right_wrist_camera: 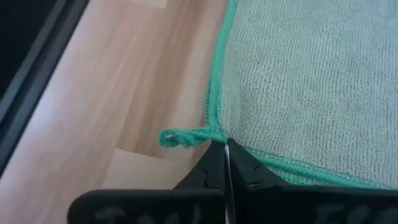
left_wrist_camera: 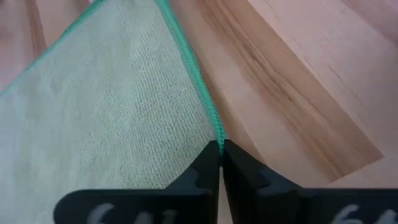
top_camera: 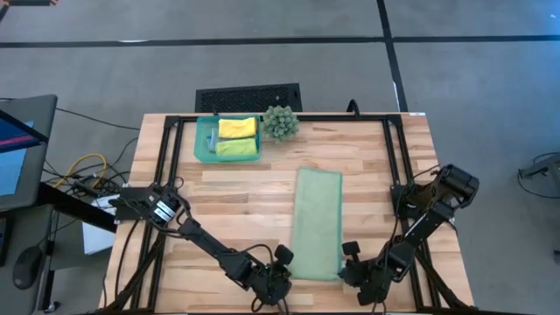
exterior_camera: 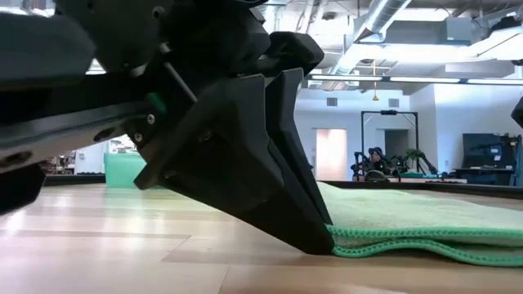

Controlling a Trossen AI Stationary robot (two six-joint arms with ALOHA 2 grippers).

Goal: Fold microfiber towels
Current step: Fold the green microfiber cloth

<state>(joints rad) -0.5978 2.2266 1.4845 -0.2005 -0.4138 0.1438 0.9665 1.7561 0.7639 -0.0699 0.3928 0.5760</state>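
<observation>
A pale sage green towel [top_camera: 317, 223] lies on the table as a long narrow strip, folded double, running from far to near. My left gripper [top_camera: 286, 268] is shut at its near left corner and shows large in the low view [exterior_camera: 315, 233]. My right gripper [top_camera: 348, 265] is shut at its near right corner. A folded yellow towel [top_camera: 236, 128] and a folded lime green towel [top_camera: 236, 148] lie in the teal tray [top_camera: 203, 144]. The light blue towel is at the left side of the tray. My left gripper pinches the sage towel's near left corner [left_wrist_camera: 217, 138] between its fingertips [exterior_camera: 320, 242], at the green hem. The fingers slant down from the near left, their ends on the table. The towel lies flat and slack; its near edge shows two layers [exterior_camera: 409, 242]. My right gripper pinches the sage towel's near right corner [right_wrist_camera: 219, 135] between its two fingers, beside a small green loop [right_wrist_camera: 177, 138] that sticks out of the hem. The fingers come slanting down from the near right. The towel lies flat on the table, slack.
A spiky green ball-shaped plant [top_camera: 280, 122] stands at the far edge, right of the tray. A black frame [top_camera: 389, 166] runs around the tabletop. Bare wood [top_camera: 227, 201] lies left of the sage towel and to its right [top_camera: 367, 192].
</observation>
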